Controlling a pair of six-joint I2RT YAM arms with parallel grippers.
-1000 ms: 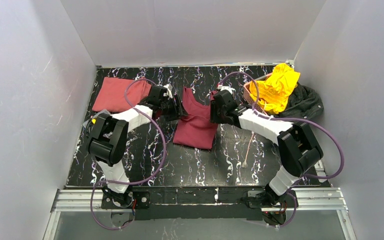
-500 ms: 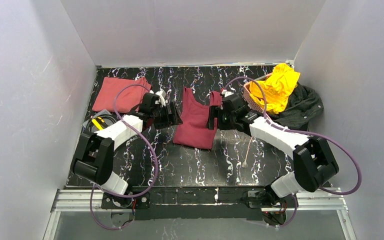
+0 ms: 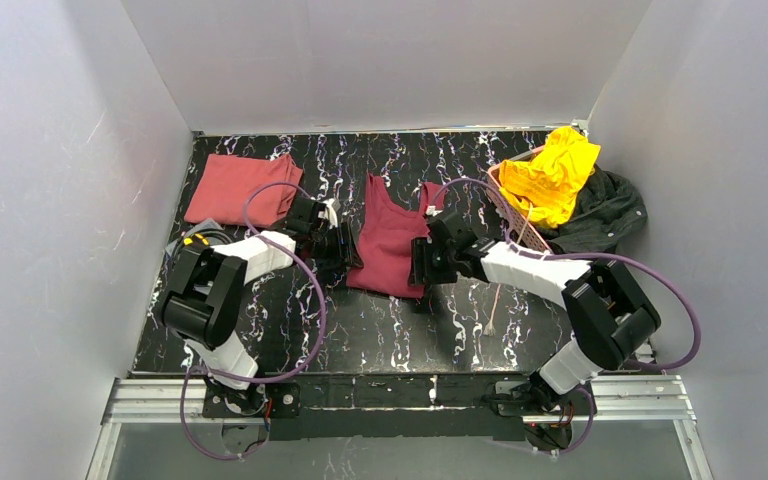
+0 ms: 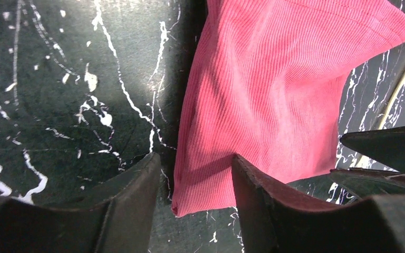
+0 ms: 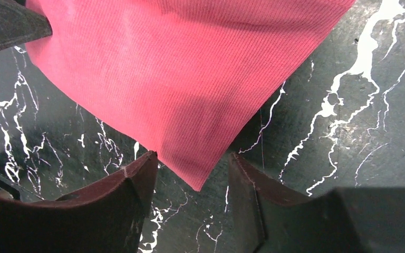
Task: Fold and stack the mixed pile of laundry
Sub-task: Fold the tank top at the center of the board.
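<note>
Left tool (image 4: 194, 158) and right tool (image 5: 192, 155) straddle maroon garment (image 4: 274, 95) corners.

The maroon top (image 3: 390, 240) is lying spread flat in the middle, its straps pointing to the far side, its ribbed cloth smooth. The salmon garment (image 3: 232, 188) is lying folded in a rectangle at the far left. The yellow garment (image 3: 552, 175) is sitting crumpled at the far right, overlapping the bunched black garment (image 3: 610, 205) beside it
</note>
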